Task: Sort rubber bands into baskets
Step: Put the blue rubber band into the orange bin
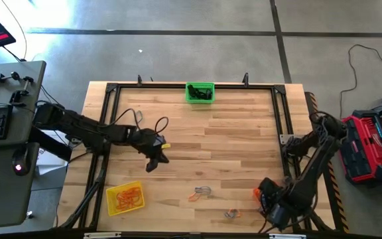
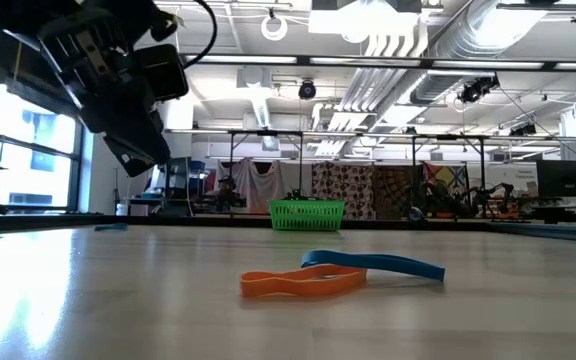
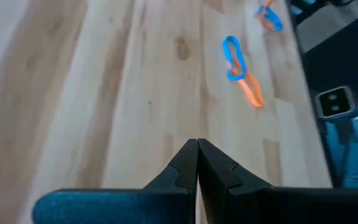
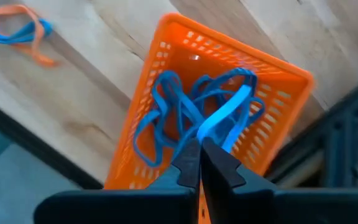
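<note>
Inside orange basket (image 4: 272,118): blue rubber bands (image 4: 191,106).

A: Left wrist view, gripper state?
B: Left gripper (image 3: 197,144) has its fingers pressed together over the bare wooden table (image 3: 104,93).
A: Bands?
B: Blue band (image 3: 232,56) touching an orange band (image 3: 252,93), ahead of the gripper. A further blue-orange pair (image 3: 269,17) lies beyond them.

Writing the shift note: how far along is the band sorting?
Done: orange bands lie in the yellow basket, blue ones in the orange basket, dark ones in the green basket. In hand: the right gripper hangs shut over the orange basket, a blue band at its tip. Left: two blue-and-orange pairs on the table; the left gripper is shut, empty.
</note>
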Controlling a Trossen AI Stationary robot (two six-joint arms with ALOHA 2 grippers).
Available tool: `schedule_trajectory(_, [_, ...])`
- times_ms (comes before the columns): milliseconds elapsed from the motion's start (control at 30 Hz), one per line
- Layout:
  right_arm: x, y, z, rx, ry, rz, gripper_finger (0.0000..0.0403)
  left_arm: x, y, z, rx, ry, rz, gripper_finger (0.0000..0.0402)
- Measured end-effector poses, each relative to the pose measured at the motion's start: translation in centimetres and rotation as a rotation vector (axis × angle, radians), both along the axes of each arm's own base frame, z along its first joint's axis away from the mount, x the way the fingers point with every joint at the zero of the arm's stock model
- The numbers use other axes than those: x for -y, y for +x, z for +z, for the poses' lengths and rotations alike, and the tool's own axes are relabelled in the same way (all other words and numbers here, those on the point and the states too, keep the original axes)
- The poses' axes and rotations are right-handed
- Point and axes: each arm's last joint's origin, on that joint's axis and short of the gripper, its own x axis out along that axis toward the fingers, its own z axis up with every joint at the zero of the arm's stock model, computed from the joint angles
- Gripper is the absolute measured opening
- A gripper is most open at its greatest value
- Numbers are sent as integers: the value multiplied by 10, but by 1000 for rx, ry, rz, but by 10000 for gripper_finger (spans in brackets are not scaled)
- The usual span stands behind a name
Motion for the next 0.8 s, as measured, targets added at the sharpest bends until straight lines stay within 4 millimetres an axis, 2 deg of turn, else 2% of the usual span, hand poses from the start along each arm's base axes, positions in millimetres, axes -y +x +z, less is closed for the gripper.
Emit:
schedule_trajectory(267, [5, -3, -40, -2, 33, 5, 6, -18, 8, 15, -44, 84, 5, 0])
schedule_trajectory(400, [3, -3, -47, -16, 89, 7, 43, -29, 6, 15, -89, 112, 25, 0])
schedule_trajectory(633, [-1, 5, -34, -5, 128, 55, 151, -44, 0, 19, -218, 152, 28, 0])
schedule_trajectory(800, [6, 11, -12, 36, 16, 94, 190, -56, 0, 30, -291, 270, 87, 0])
